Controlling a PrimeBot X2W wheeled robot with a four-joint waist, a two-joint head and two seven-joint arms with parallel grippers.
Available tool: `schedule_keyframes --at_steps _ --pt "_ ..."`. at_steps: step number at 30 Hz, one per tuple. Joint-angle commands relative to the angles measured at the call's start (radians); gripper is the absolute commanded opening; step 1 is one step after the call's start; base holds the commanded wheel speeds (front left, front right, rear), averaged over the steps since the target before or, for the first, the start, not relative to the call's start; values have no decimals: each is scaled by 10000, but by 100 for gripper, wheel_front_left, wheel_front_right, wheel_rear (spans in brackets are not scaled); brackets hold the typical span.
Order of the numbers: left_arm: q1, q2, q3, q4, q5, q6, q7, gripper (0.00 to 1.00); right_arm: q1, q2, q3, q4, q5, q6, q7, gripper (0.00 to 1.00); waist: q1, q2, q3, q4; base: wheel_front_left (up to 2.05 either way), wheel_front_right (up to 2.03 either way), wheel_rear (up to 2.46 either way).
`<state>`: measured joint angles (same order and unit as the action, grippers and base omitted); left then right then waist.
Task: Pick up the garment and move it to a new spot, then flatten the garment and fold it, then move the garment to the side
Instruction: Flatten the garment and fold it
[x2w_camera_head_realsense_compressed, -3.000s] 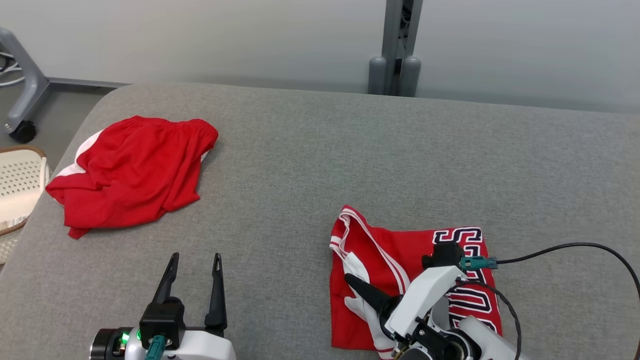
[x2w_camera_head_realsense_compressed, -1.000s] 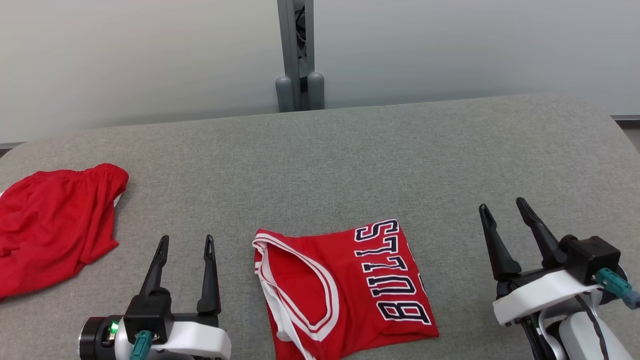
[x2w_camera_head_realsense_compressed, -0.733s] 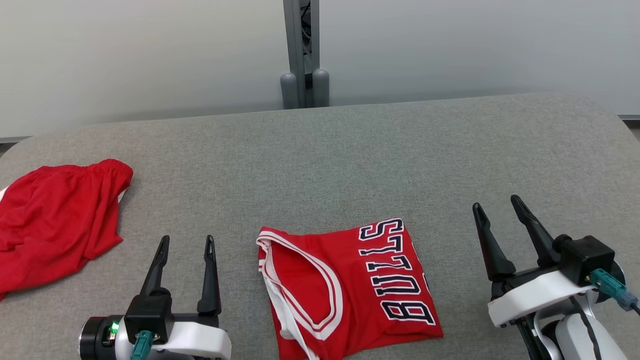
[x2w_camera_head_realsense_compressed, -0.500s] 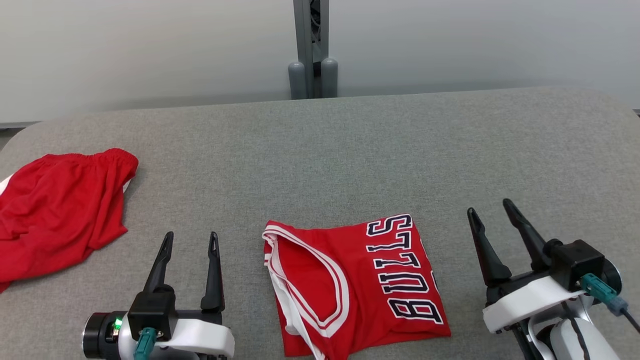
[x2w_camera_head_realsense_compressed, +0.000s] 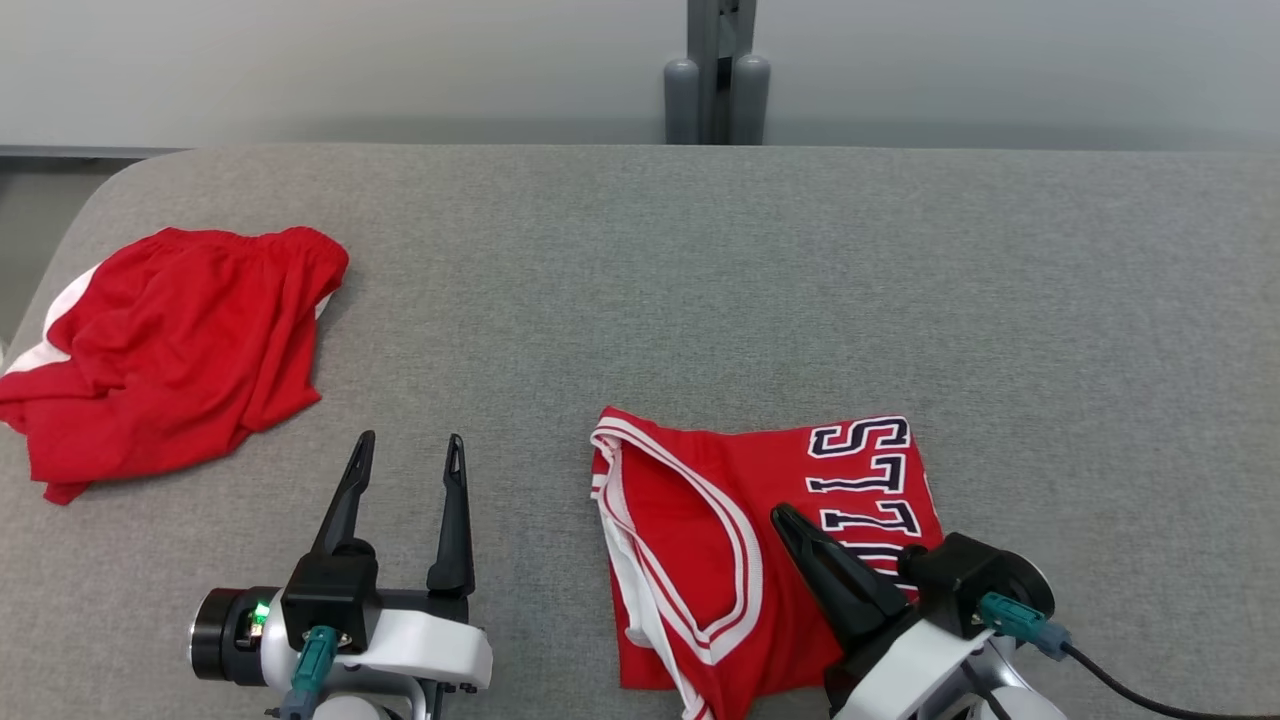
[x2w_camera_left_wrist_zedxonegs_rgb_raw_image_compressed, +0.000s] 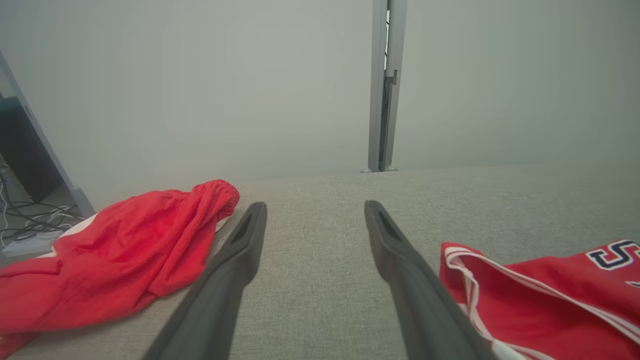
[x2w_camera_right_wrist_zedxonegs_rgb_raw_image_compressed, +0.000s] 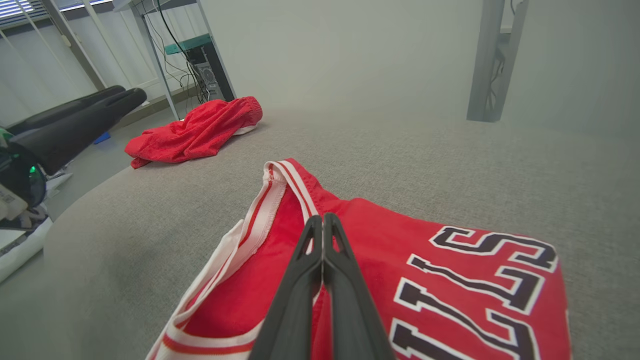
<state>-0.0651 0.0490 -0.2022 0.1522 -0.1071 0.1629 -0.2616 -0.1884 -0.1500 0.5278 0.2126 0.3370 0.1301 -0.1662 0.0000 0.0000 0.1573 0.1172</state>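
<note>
The right gripper (x2w_camera_head_realsense_compressed: 783, 516) (x2w_camera_right_wrist_zedxonegs_rgb_raw_image_compressed: 322, 218) is clenched: its two dark fingers press flat against each other along their length, tips together. The tips sit over the red Bulls jersey (x2w_camera_head_realsense_compressed: 745, 470) (x2w_camera_right_wrist_zedxonegs_rgb_raw_image_compressed: 380, 225), near the white-and-red trim of the neck opening, pointing up and to the left in the head view. No cloth shows between the fingers, and whether the tips touch the fabric cannot be told. A teal connector (x2w_camera_head_realsense_compressed: 1012, 616) with a black cable (x2w_camera_head_realsense_compressed: 1130, 692) sits on the gripper's body, just beside the jersey's lettered half.

The jersey lies folded into a rough rectangle on the grey padded table (x2w_camera_head_realsense_compressed: 700, 280), close to the near edge and right of centre. Its trimmed opening faces the robot's left, and the dark, white-edged letters run along the robot's right side of it.

The left gripper (x2w_camera_head_realsense_compressed: 410, 442) (x2w_camera_left_wrist_zedxonegs_rgb_raw_image_compressed: 315, 207) is released, its fingers spread apart and empty, held over bare table just beside the jersey's left edge and not touching it.

A pair of red shorts (x2w_camera_head_realsense_compressed: 180, 340) (x2w_camera_left_wrist_zedxonegs_rgb_raw_image_compressed: 115, 255) (x2w_camera_right_wrist_zedxonegs_rgb_raw_image_compressed: 200, 130) with white side panels lies crumpled near the table's left edge, well apart from the jersey. A grey post (x2w_camera_head_realsense_compressed: 716, 70) stands behind the table's far edge against a pale wall.
</note>
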Motion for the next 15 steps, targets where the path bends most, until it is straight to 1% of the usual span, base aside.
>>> schedule_keyframes --at_steps 1,4,10,15 --pt "-171 34 -4 6 -35 59 -36 100 -117 -100 103 139 79 13 111 0 0 0 122 237 0 0 0" --pt "-256 33 -102 41 -74 86 -36 100 -261 -165 341 585 176 13 350 0 0 0 204 538 0 0 0" --pt "-195 28 -216 22 -150 170 -36 100 -285 -213 76 1399 52 13 472 0 0 0 277 1032 0 0 0" --pt "-50 31 -263 49 -132 179 -36 100 -172 -72 -162 1686 -31 13 441 0 0 0 286 1231 0 0 0"
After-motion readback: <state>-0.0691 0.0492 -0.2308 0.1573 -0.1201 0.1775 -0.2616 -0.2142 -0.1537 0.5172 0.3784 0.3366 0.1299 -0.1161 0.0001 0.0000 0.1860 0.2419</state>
